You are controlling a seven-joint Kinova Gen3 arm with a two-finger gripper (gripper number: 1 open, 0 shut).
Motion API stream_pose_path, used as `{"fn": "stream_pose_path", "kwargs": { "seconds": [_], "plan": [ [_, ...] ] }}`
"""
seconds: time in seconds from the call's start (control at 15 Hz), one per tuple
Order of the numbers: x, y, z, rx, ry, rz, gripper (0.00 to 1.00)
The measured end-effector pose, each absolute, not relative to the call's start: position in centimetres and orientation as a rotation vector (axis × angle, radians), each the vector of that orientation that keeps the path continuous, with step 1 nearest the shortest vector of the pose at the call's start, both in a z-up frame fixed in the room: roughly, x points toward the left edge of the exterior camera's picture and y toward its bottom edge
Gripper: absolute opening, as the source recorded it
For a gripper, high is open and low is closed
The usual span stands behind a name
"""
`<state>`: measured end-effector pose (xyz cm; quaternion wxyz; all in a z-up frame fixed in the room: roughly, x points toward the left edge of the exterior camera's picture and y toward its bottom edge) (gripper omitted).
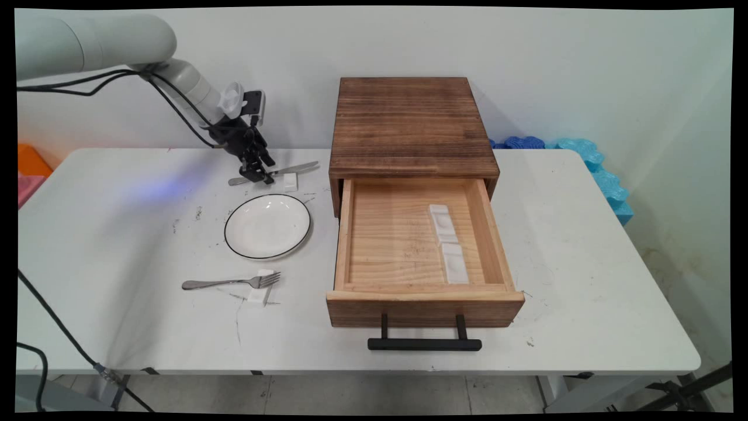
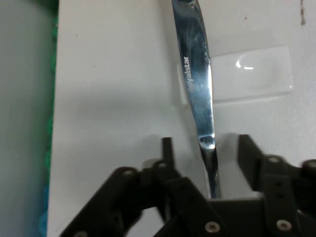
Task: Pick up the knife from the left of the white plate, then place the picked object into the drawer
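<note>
We see the white arm reaching from the upper left down to the white table (image 1: 526,234), its black two-finger gripper (image 1: 258,173) near the far edge, fingers (image 2: 167,148) spread apart on either side of a shiny steel knife (image 2: 197,79). The knife's blade lies across a small white rest (image 2: 252,74). The dark-topped wooden box (image 1: 409,123) has its pale drawer (image 1: 423,298) pulled open, holding two white rests (image 1: 448,242). Left of it sit a black-rimmed white plate (image 1: 267,225) and a steel fork (image 1: 231,282).

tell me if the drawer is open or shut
Open: the drawer is pulled out of the wooden box, showing two white rests inside.
</note>
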<state>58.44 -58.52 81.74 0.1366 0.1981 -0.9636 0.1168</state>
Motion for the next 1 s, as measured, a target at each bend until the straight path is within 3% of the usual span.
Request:
{"fn": "stream_pose_path", "kwargs": {
  "seconds": [1.0],
  "plan": [
    [58.61, -57.52, 82.15, 0.605, -2.798, 0.337, 0.00]
  ]
}}
